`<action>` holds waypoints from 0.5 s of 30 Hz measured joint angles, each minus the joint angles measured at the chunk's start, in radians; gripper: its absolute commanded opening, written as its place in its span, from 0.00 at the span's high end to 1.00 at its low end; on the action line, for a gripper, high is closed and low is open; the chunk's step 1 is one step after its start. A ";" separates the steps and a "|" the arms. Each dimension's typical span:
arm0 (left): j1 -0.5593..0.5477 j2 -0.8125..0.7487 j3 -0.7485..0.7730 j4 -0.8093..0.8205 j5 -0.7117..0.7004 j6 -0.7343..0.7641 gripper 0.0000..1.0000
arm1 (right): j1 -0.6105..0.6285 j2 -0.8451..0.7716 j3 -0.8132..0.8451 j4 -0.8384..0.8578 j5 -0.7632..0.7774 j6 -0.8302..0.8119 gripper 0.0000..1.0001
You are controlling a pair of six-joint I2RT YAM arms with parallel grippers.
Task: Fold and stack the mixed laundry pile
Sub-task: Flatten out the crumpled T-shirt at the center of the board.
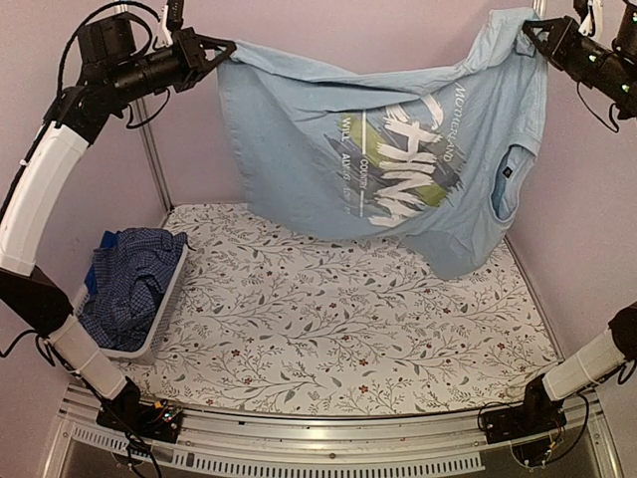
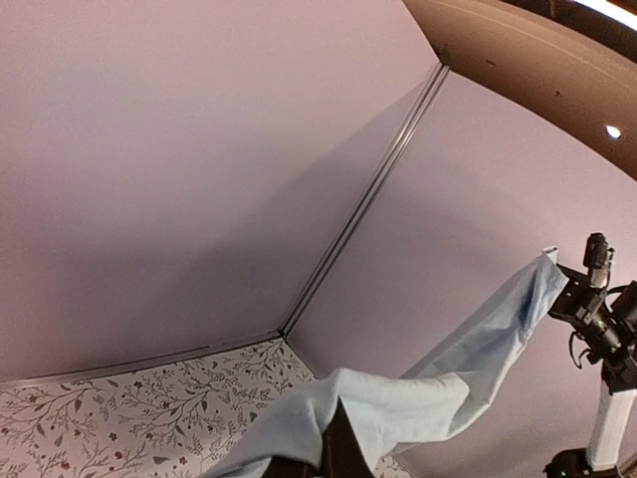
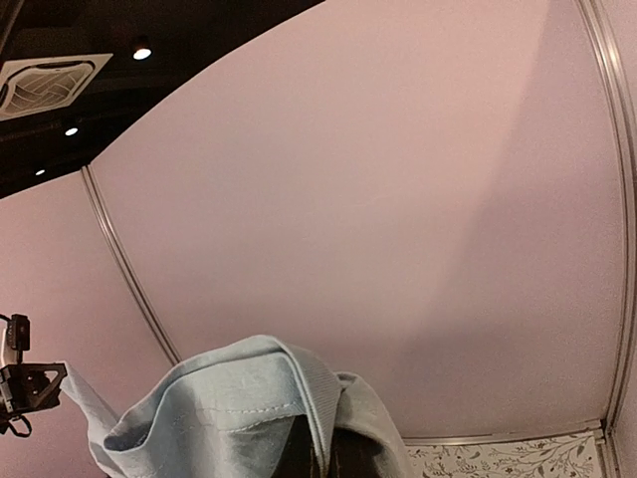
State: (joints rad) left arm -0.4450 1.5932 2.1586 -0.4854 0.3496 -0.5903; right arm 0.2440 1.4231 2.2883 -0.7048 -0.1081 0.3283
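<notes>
A light-blue printed T-shirt (image 1: pixel 378 159) hangs spread in the air above the back of the table, stretched between both arms. My left gripper (image 1: pixel 221 50) is shut on its upper left edge. My right gripper (image 1: pixel 530 35) is shut on its upper right edge. The shirt sags in the middle and its lower right corner hangs just above the tabletop. In the left wrist view the shirt's cloth (image 2: pixel 398 403) wraps over my fingers. The right wrist view shows a ribbed hem (image 3: pixel 323 393) pinched at the jaws. The rest of the laundry pile, a dark blue checked shirt (image 1: pixel 134 284), lies in the basket.
A white plastic basket (image 1: pixel 164 319) sits at the left edge of the floral-patterned tabletop (image 1: pixel 348 329). Pale pink walls close in the back and sides. The right arm (image 2: pixel 602 309) shows in the left wrist view.
</notes>
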 measured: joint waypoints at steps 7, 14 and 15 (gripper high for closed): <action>0.024 0.058 0.027 0.008 -0.022 -0.007 1.00 | 0.000 0.059 0.005 0.046 0.083 -0.008 1.00; 0.122 0.256 0.039 0.124 0.020 -0.064 1.00 | -0.040 0.247 0.009 0.146 0.138 -0.015 1.00; 0.136 0.301 0.054 0.148 0.033 -0.077 1.00 | -0.053 0.283 0.022 0.162 0.137 -0.015 1.00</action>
State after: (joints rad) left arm -0.3092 1.8942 2.2127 -0.3378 0.3828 -0.6674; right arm 0.1913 1.7065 2.3100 -0.5430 0.0288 0.3134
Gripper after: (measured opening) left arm 0.006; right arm 0.009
